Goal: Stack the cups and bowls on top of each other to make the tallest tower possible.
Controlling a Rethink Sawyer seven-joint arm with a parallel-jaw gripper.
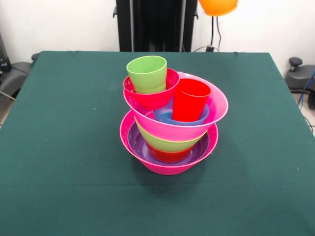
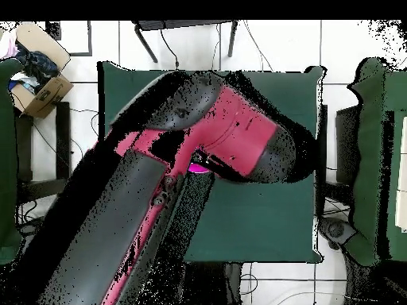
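The tower stands mid-table: a large hot-pink bowl (image 1: 167, 166) at the base holds a purple bowl (image 1: 137, 142), a small red bowl (image 1: 169, 156) and a lime green bowl (image 1: 167, 143). A second pink bowl (image 1: 199, 129) sits tilted on these. It holds a blue bowl (image 1: 165, 117) with the red cup (image 1: 191, 101), and a crimson bowl (image 1: 152, 98) with the green cup (image 1: 147, 73). An orange cup (image 1: 218, 6) hangs in the air at the top edge; what holds it is cut off. In the overhead view the arm (image 2: 230, 127) hides the tower except a pink sliver (image 2: 199, 167).
The green table cloth (image 1: 59, 128) runs round the tower on every side. Black chair parts (image 1: 298, 73) stand off the table's corners. A cardboard box (image 2: 40, 75) lies on the floor beside the table.
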